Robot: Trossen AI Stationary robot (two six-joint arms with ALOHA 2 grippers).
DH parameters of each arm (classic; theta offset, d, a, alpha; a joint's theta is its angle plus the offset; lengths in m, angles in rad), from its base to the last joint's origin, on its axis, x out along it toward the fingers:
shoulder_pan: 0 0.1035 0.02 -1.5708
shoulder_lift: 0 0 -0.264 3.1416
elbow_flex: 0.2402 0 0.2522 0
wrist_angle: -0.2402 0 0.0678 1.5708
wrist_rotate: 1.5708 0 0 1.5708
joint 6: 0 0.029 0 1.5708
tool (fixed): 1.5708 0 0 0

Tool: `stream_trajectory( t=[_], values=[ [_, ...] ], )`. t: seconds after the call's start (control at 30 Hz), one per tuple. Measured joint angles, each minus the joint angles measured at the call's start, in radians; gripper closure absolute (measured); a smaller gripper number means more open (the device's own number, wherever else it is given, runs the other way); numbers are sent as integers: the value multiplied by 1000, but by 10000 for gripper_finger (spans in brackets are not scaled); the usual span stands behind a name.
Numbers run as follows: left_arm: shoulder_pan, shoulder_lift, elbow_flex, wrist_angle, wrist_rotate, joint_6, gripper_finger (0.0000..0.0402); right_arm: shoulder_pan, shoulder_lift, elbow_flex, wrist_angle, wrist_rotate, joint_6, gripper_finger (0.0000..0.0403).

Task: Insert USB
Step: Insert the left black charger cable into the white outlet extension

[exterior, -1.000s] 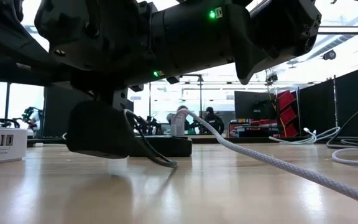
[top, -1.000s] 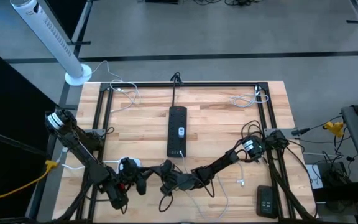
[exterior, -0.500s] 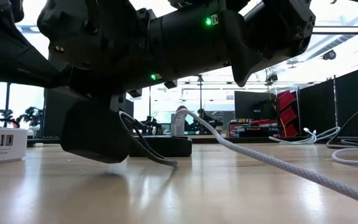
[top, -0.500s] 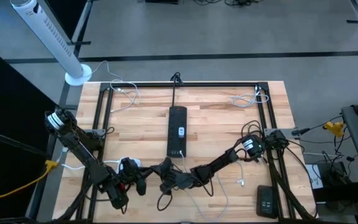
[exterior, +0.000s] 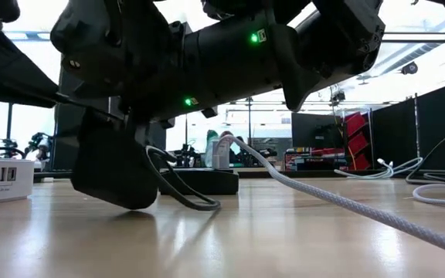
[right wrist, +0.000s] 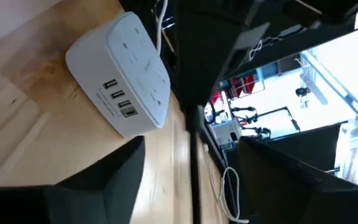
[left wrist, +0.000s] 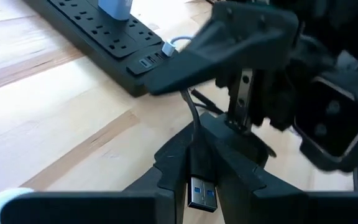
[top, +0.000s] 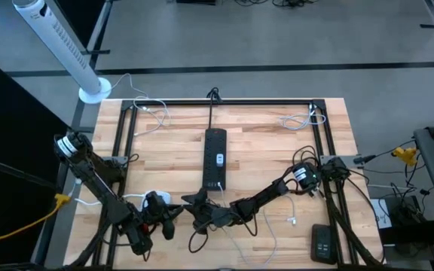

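From where I stand, the left end effector point(left wrist: 194, 171) pinches the USB plug point(left wrist: 199, 190) above the counter's point(top: 262, 143) near half, about seven o'clock. The plug's long axis runs along the fingers. The white charger hub point(right wrist: 120, 74) sits just beside it. The right end effector point(top: 194, 205), spread wide, hovers close at six o'clock. The black power strip point(top: 215, 158) lies toward twelve. Room beyond: brightly lit lab clutter.

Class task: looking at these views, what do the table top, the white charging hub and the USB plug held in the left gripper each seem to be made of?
Table top: wood, apparently jointed planks; visible grain, light sheen.
White charging hub: probably moulded plastic; smooth, rounded, matte.
USB plug, held in the left gripper: metal shell, shiny, with a blue insert and a dark, likely plastic, body.
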Motion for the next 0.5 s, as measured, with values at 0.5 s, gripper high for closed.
stream_trajectory(
  t=[0.5],
  values=[
    [-38, 0, 127, -237, 124, 271, 347, -184, -173, -2, -414, -951, 760, 173]
  ],
)
